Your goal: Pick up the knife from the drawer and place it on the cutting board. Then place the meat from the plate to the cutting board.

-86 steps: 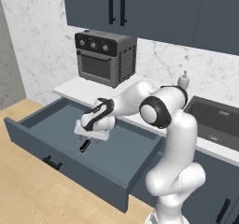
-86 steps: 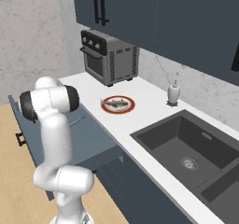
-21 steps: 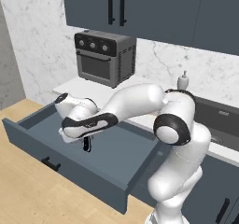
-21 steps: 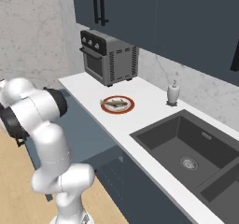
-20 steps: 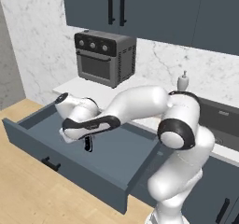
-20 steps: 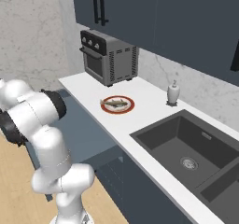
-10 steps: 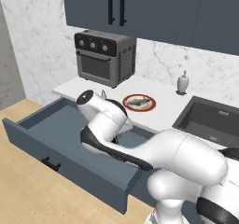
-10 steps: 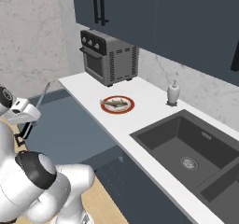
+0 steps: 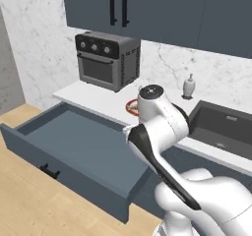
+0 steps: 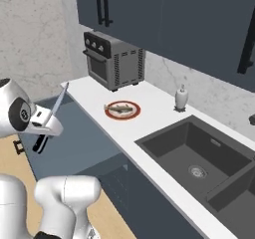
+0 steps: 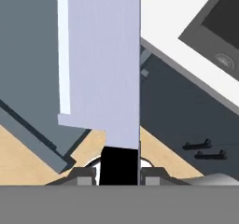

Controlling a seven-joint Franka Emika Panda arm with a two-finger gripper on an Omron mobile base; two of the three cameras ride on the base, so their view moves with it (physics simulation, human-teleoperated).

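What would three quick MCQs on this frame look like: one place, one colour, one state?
1. Where is the knife?
A. lying in the drawer
B. in the gripper, off the counter
C. in the sink

2. The plate has a rim of which colour?
A. red
B. green
C. yellow

3. The drawer is:
A. shut
B. pulled open
C. removed

Key: 1 B, the gripper clamps the black handle, blade in the air. 2 A, a red ring circles the pale centre. 3 B, its interior shows in front of the counter.
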